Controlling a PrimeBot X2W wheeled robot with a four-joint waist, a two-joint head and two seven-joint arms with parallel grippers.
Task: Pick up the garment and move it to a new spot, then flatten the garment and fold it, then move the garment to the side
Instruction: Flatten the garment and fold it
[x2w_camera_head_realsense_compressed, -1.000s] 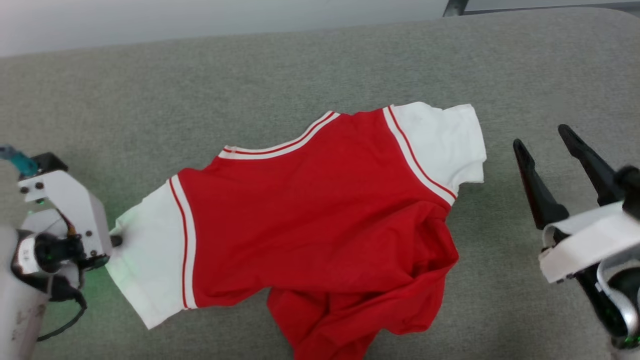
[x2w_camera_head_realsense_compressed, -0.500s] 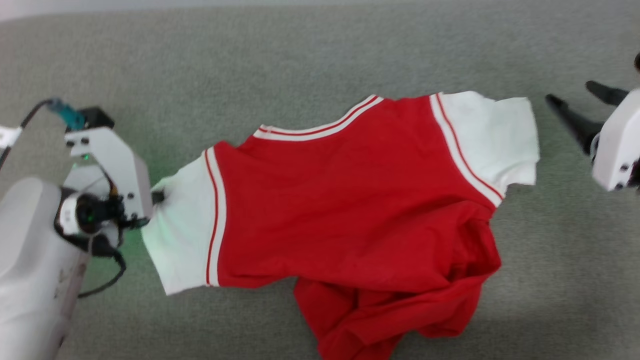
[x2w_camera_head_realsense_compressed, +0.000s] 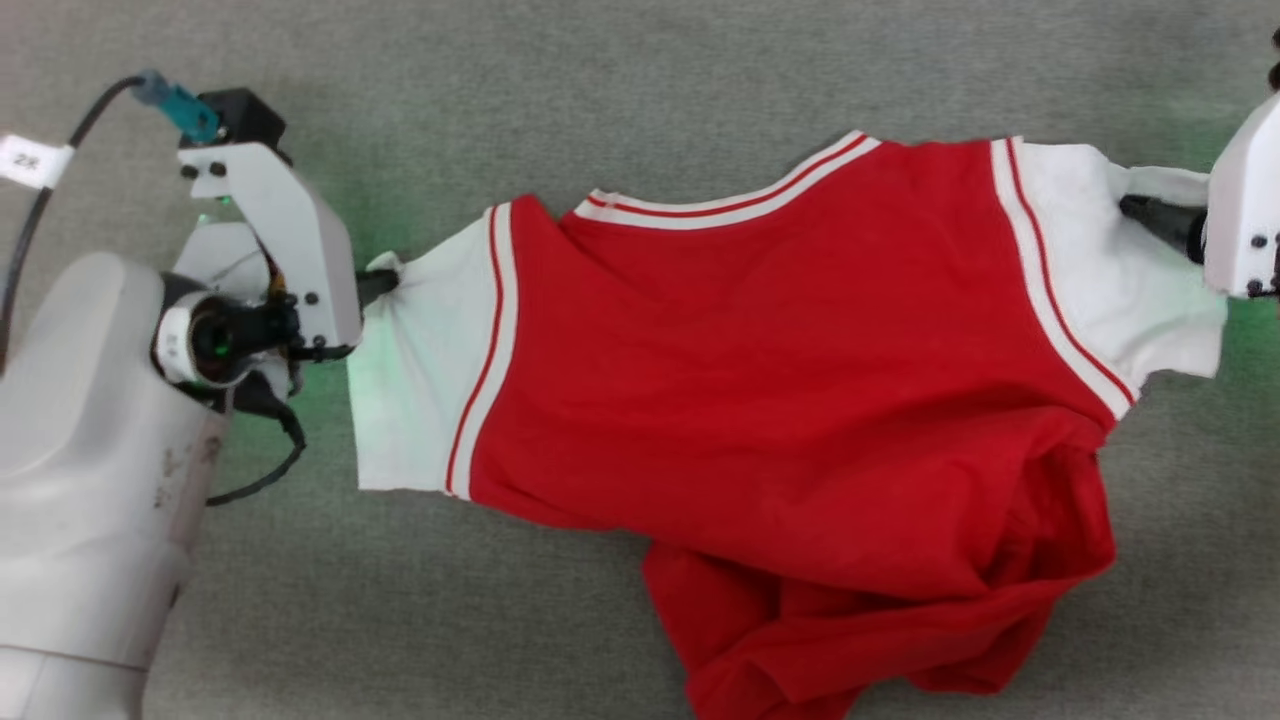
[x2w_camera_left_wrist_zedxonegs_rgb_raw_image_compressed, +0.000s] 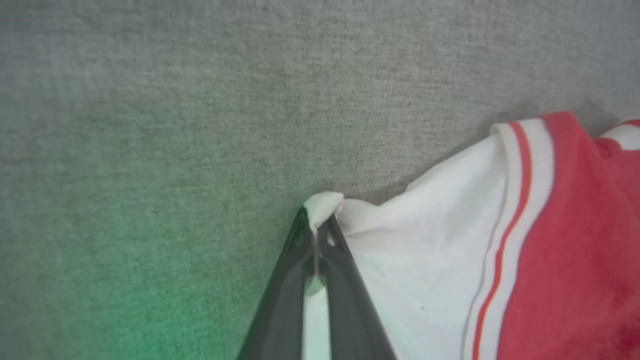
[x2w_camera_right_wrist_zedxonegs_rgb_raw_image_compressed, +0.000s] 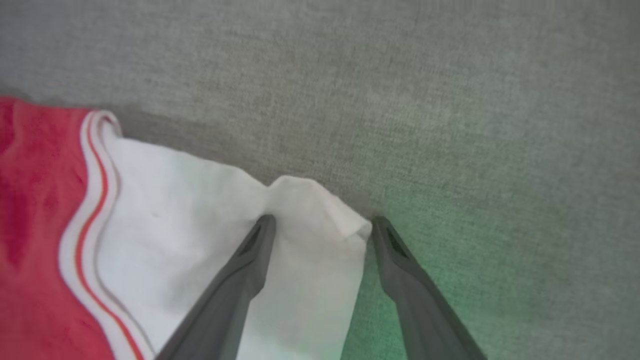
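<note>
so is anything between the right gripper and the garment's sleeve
Nothing visible stands between them. The right gripper is open, its fingers straddling a white sleeve corner of the garment, which lies on the grey surface. The left gripper is shut on the other sleeve.

A grey, felt-like worktop (x2w_camera_head_realsense_compressed: 700, 70) is stretching across the whole head view and is taking on a green glow near its left and right edges. A red shirt (x2w_camera_head_realsense_compressed: 760, 360) is lying directly on it, spread sideways with its striped collar (x2w_camera_head_realsense_compressed: 720, 205) pointing away from the robot, its left sleeve (x2w_camera_head_realsense_compressed: 420, 390) and right sleeve (x2w_camera_head_realsense_compressed: 1130, 290) both showing white. The shirt's hem end (x2w_camera_head_realsense_compressed: 880, 620) is bunching into rumpled folds at the near right, while the upper body is lying fairly smooth.
</note>
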